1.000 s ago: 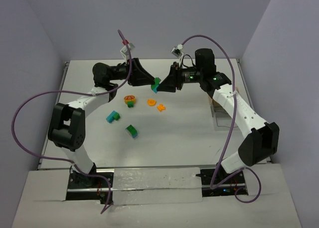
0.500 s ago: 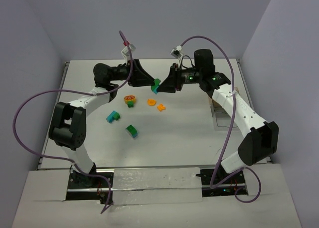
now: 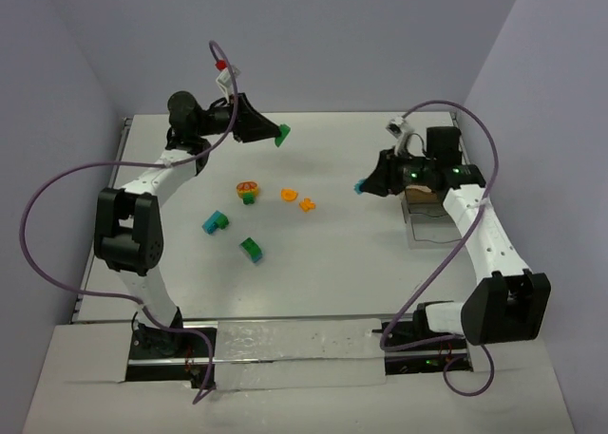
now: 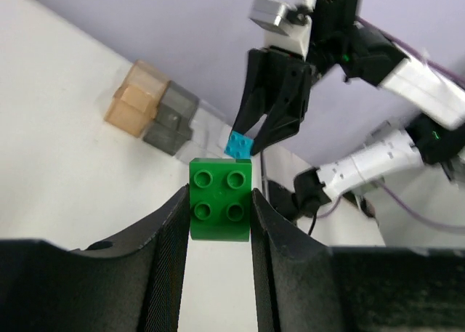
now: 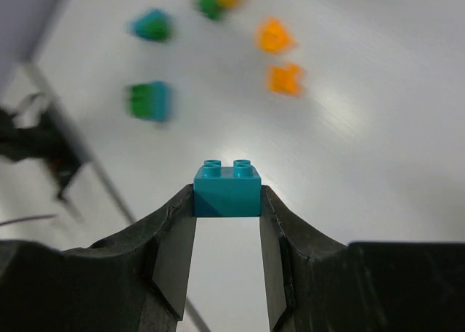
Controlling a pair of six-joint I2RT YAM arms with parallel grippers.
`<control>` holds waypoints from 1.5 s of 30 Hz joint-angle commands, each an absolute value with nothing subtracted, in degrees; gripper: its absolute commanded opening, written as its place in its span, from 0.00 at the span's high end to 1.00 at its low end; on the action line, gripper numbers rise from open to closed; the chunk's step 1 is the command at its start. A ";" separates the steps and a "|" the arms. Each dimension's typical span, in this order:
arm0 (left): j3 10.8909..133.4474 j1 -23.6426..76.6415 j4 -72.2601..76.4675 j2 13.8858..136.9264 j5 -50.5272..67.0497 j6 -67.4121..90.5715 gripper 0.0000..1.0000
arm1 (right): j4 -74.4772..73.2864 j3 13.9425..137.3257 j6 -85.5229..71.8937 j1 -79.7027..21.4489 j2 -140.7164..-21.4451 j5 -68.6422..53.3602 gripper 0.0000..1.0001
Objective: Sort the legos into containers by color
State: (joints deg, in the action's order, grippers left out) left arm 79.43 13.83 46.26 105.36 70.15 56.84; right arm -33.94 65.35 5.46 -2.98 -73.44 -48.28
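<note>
**Swung apart from last second's meeting**

We find the left gripper clamped on a green brick, well apart from the boxes, toward the table's far edge. The right gripper, clamped on a teal brick, hovers just beside them.

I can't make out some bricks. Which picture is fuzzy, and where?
Right wrist view: the held teal brick is sharp, the orange bricks beyond it are smeared. Left wrist view: the green brick is crisp. Top view: nothing blurred.
</note>
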 commanded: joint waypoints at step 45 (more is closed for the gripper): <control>87.87 22.85 -1.57 102.71 58.42 16.91 1.00 | -53.90 74.41 20.31 14.71 -79.30 -19.80 0.00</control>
State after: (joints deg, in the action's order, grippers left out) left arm 89.98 22.46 -7.49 104.92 51.92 12.92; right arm -51.19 65.05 20.71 19.91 -80.62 -11.72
